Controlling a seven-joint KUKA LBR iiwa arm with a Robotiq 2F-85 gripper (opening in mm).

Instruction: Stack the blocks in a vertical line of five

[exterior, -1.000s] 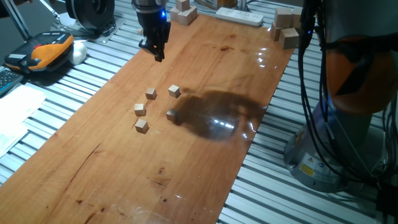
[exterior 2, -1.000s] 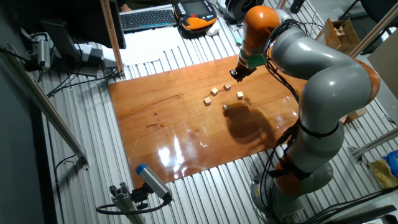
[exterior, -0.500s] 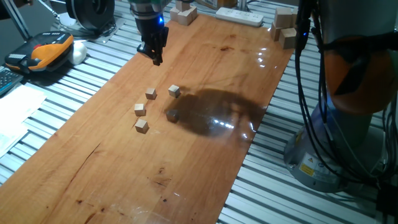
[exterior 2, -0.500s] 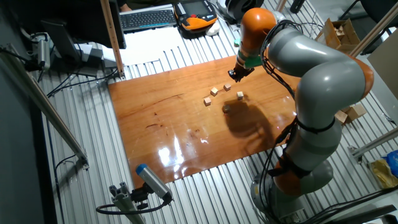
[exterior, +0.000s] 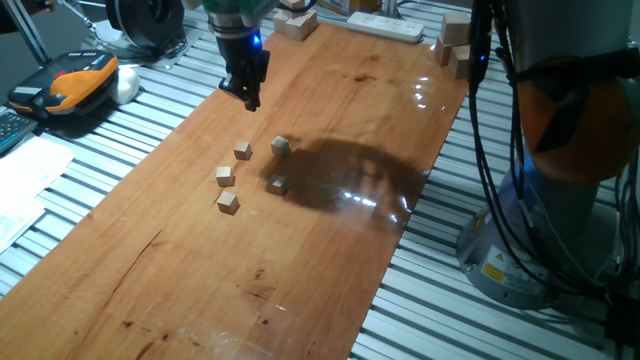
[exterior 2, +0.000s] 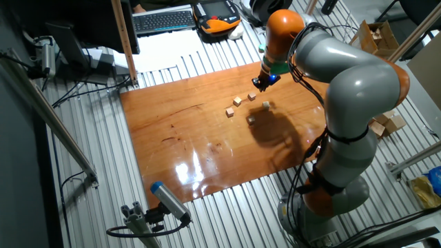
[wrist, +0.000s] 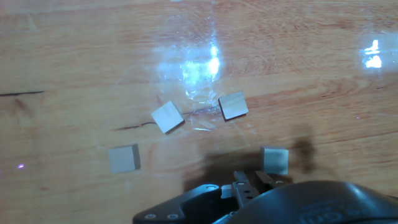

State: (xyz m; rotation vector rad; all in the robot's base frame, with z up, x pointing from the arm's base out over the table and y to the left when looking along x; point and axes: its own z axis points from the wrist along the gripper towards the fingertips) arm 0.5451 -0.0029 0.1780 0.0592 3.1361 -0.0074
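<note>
Several tiny tan wooden blocks lie apart on the wooden board, none stacked. In one fixed view they sit at block, block, block, block and block, the last in the arm's shadow. The other fixed view shows the same cluster around block and block. My gripper hangs above the board beyond the cluster, near the board's left edge, fingers together and holding nothing. It also shows as gripper. The hand view shows block, block, block and block just ahead of the fingertips.
Larger pale wooden blocks and more of them stand at the board's far end beside a white power strip. An orange handheld device lies off the board's left side. The robot base stands to the right.
The gripper has moved down slightly toward the board. The blocks have not moved.
</note>
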